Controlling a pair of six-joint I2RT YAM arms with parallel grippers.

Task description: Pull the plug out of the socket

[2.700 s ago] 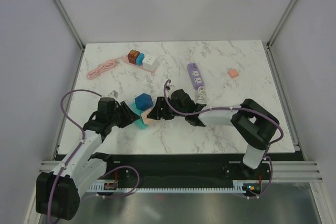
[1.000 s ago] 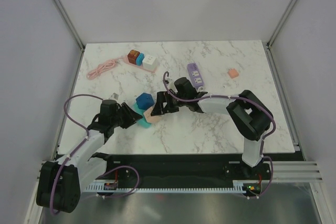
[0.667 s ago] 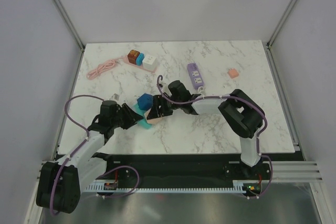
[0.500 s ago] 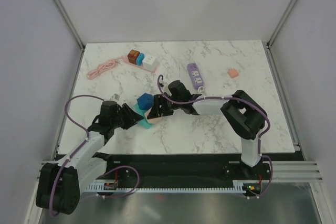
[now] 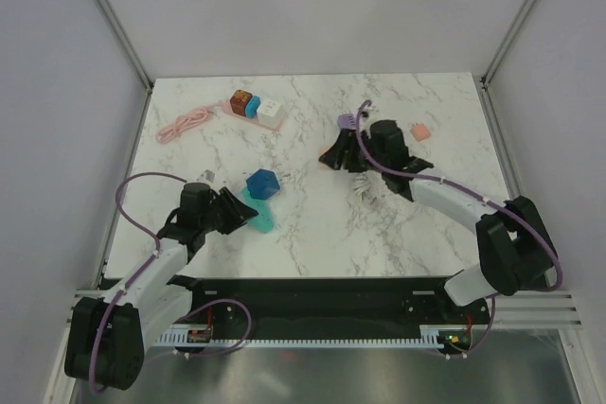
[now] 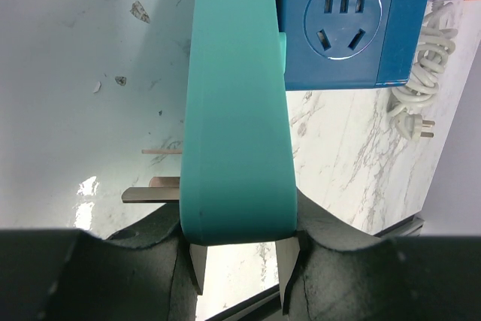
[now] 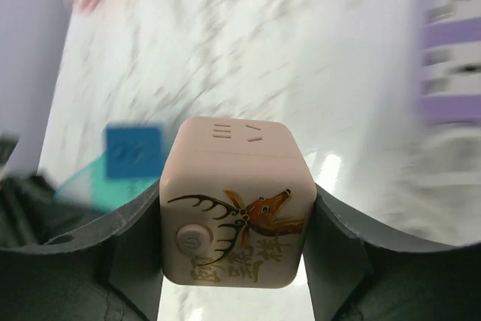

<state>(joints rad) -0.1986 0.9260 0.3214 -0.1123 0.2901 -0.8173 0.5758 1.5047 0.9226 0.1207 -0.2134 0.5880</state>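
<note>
The white marble table (image 5: 417, 224) carries everything. The right arm reaches far over the table, and its right gripper (image 5: 338, 153) is in the air just in front of the purple power strip (image 5: 347, 122). In the right wrist view its jaws are clamped on the two sides of the pink cube plug (image 7: 237, 201), which has a deer drawing and a round button on the face toward the camera. The plug is well apart from the socket, which lies to the left.

The left arm lies low at the near left of the table. The left gripper (image 5: 241, 213) has its jaws pressed on the near end of the teal socket block (image 6: 237, 110), one metal finger (image 6: 197, 264) on each side. The block is held tilted above the table. The blue socket cube (image 6: 349, 13) is touching its far end, with one outlet face turned up.

A white coiled cable (image 6: 415, 99) with a plug at its end lies below the right gripper, near the power strip. A pink cable (image 5: 185, 125) is bundled at the far left. Beside it stands a row of small cubes (image 5: 256, 106): brown, blue and white. One small pink cube (image 5: 419, 131) lies alone at the far right.
</note>
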